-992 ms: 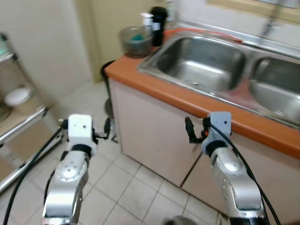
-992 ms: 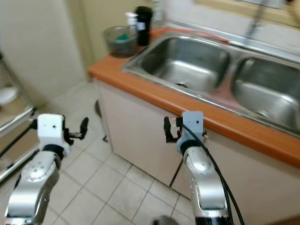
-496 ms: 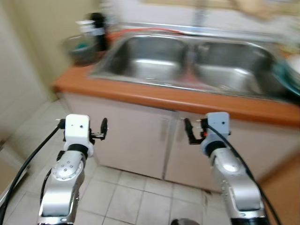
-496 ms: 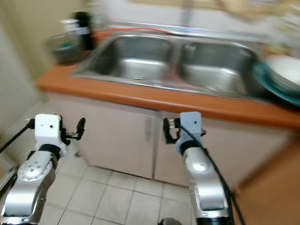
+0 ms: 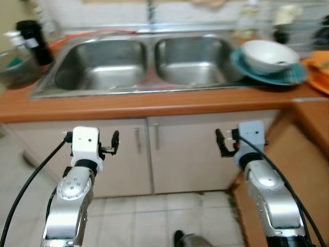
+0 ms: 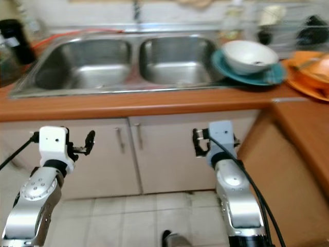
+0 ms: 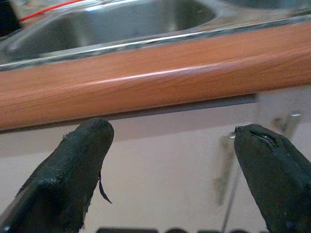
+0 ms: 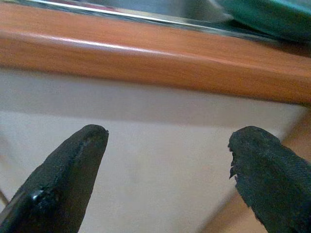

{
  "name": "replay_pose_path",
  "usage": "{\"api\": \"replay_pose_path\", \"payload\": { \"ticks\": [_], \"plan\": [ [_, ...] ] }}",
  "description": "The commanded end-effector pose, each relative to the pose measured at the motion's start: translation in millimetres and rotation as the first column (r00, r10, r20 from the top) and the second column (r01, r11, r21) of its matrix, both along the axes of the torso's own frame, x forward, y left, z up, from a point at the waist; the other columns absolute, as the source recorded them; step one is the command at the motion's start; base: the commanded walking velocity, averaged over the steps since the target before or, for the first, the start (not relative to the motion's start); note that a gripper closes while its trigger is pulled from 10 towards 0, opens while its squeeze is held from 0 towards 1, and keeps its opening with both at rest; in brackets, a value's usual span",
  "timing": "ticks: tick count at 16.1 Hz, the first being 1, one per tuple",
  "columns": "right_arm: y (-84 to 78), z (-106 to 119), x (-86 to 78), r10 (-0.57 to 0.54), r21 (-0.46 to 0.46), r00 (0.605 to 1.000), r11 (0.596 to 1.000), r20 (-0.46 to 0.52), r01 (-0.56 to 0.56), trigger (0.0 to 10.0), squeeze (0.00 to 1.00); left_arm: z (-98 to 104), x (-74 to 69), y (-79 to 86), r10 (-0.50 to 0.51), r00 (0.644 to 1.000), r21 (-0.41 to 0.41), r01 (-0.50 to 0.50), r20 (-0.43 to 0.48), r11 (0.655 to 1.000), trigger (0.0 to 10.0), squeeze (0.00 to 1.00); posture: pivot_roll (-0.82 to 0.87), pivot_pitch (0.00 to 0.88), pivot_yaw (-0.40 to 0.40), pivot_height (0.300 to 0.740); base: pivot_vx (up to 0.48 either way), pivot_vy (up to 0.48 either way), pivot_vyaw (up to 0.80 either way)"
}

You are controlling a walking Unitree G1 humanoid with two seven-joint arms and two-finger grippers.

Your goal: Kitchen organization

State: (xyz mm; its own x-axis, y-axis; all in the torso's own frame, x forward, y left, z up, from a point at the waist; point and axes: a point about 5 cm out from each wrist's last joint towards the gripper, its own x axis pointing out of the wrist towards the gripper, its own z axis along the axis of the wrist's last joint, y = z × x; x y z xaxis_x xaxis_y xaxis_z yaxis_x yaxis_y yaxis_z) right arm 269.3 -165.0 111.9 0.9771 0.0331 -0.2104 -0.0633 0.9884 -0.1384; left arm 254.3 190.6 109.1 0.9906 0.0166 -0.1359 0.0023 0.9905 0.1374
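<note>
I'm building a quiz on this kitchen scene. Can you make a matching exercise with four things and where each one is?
Things:
1. white bowl
2. black bottle
3. left pincer
4. faucet

Places:
A. far left of the counter
B. behind the double sink's divider
C. on the teal plate
D. open, below the counter edge, facing the cabinet doors

Pairs: 1-C, 2-A, 3-D, 4-B

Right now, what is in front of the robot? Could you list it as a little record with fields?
Place: kitchen, facing a wooden-look counter
Sink: double steel sink, both basins look empty
Dishes: white bowl sitting on a teal plate, right of the sink
Left of sink: black bottle
Below: two closed cabinet doors
Left end effector: open, holding nothing, in front of the cabinet
Right end effector: open, holding nothing, in front of the cabinet
</note>
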Motion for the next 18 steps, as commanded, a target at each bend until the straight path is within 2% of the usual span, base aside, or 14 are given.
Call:
{"api": "replay_pose_path", "payload": {
  "ticks": [1, 6, 8, 10, 12, 15, 18],
  "plan": [
    [2.1, 0, -1.1, 0.010, 0.000, 1.000, 1.000, -0.008, -0.010, 10.0, 1.00, -2, -0.3, 0.0, 0.002, 1.000, 0.002, -0.002, -0.004, 1.000, 10.0, 0.00, -0.02, 0.000, 0.034, 0.740, 0.000, 0.000, -0.80],
    [9.1, 5, 1.4, 0.026, 0.010, 1.000, 1.000, 0.011, -0.026, 10.0, 1.00, -2, 0.8, -8.4, -0.023, 1.000, -0.011, 0.023, 0.002, 1.000, 10.0, 0.00, -0.02, 0.000, 0.039, 0.740, 0.000, 0.000, -0.80],
    [14.6, 10, 1.3, 0.058, 0.034, 0.997, 0.998, 0.048, -0.060, 10.0, 1.00, -1, 1.3, -11.0, -0.029, 1.000, -0.021, 0.030, 0.009, 0.999, 10.0, 0.00, -0.02, 0.000, 0.040, 0.740, 0.000, 0.000, -0.78],
    [21.1, 13, -0.7, 0.071, 0.062, 0.996, 0.995, 0.058, -0.075, 10.0, 1.00, 0, 1.3, -11.3, -0.043, 0.999, 0.000, 0.043, 0.021, 0.999, 10.0, 0.00, -0.02, 0.000, 0.040, 0.740, 0.000, 0.000, 0.00],
    [23.3, 12, -1.3, 0.081, 0.059, 0.995, 0.995, 0.054, -0.084, 10.0, 1.00, -1, 1.1, -11.2, -0.042, 0.999, 0.020, 0.042, 0.013, 0.999, 10.0, 0.00, -0.02, 0.000, 0.038, 0.740, 0.000, -0.448, 0.00],
    [25.5, 13, -0.7, 0.094, 0.054, 0.994, 0.994, 0.063, -0.097, 10.0, 1.00, 1, 1.6, -8.6, -0.012, 0.999, -0.037, 0.013, 0.029, 0.999, 10.0, 0.00, -0.02, 0.000, 0.038, 0.740, 0.000, 0.000, 0.00],
    [26.8, 15, -0.5, 0.101, 0.064, 0.993, 0.992, 0.061, -0.105, 10.0, 1.00, 3, 2.3, -9.2, -0.029, 0.999, -0.026, 0.030, 0.033, 0.999, 10.0, 0.00, -0.02, 0.000, 0.039, 0.740, 0.000, 0.000, 0.00]
  ]
}}
